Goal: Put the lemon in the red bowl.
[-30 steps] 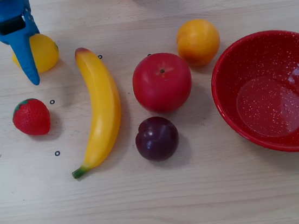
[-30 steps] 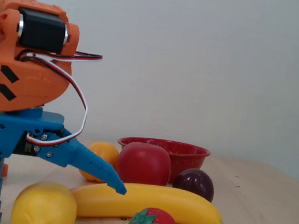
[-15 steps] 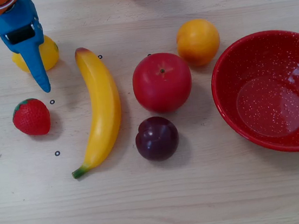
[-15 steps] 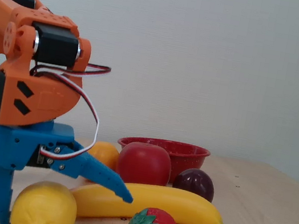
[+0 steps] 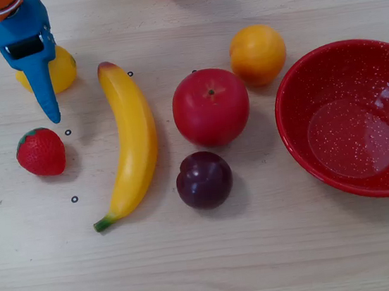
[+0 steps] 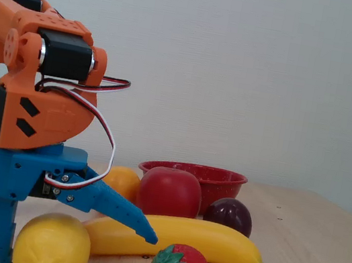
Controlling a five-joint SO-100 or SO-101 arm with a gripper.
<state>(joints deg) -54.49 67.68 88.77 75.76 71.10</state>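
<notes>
The grasp is being lined up: the jaws (image 6: 73, 250) stand spread, straddling the lemon (image 5: 63, 68) at the upper left of the overhead view, nothing gripped yet. Next they need to close, then lift toward the red bowl (image 5: 292, 76) at right. One each: lemon, bowl, banana (image 5: 131, 139), strawberry (image 5: 40, 151), apple (image 5: 210, 106), orange (image 5: 258, 54), plum (image 5: 204, 180).

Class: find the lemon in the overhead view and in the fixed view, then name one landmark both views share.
Overhead view: the lemon lies at the upper left, partly under the blue gripper.
Fixed view: the lemon sits at the bottom left, between the open fingers.
Shared landmark: the banana beside it.
</notes>
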